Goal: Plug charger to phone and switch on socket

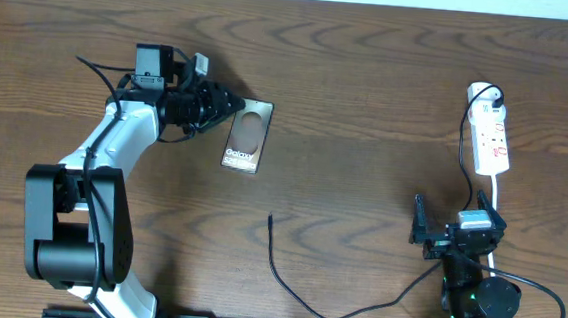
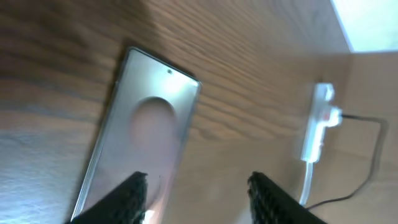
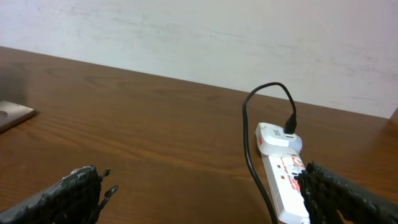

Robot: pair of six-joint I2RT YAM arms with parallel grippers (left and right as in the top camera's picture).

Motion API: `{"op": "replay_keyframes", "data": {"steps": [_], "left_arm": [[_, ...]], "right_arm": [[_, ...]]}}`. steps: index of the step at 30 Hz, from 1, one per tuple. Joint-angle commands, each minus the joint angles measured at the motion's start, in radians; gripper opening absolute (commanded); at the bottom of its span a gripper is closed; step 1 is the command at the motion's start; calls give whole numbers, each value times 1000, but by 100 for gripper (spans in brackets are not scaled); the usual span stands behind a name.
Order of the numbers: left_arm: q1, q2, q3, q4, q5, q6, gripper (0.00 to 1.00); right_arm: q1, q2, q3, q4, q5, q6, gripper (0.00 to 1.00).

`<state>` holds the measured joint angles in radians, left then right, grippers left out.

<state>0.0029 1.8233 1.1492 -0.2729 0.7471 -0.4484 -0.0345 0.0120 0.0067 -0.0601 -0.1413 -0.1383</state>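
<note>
Left gripper (image 2: 196,182), fingers apart over one long edge of the phone (image 2: 146,124); we judge an off-centre closure could skid it further from the charger (image 1: 273,259).

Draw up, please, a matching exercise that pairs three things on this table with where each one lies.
Things:
1. flat dark phone with white lettering
2. narrow white power strip
3. bare plug tip of the thin black cable

Places:
a. far right of the brown wooden table
b. lying free mid-table, nothing touching it
c. at the fingertips of the open left gripper

Pairs: 1-c; 2-a; 3-b
</note>
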Motion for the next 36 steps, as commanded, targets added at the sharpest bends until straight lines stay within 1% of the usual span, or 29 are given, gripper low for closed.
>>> {"op": "replay_keyframes", "data": {"steps": [1, 3, 4, 12, 34, 36], "left_arm": [[3, -21, 20, -6, -141, 10, 73], [3, -21, 20, -14, -206, 10, 91], [3, -21, 20, -13, -249, 10, 92], [3, -21, 20, -13, -350, 10, 92], [3, -21, 20, -13, -352, 10, 92], [14, -21, 20, -37, -378, 10, 92]], "right_arm": [[4, -3, -1, -4, 0, 11, 99], [4, -3, -1, -4, 0, 11, 99], [4, -3, -1, -4, 0, 11, 99], [4, -3, -1, -4, 0, 11, 99], [4, -3, -1, -4, 0, 11, 99], [4, -3, -1, -4, 0, 11, 99]]}}
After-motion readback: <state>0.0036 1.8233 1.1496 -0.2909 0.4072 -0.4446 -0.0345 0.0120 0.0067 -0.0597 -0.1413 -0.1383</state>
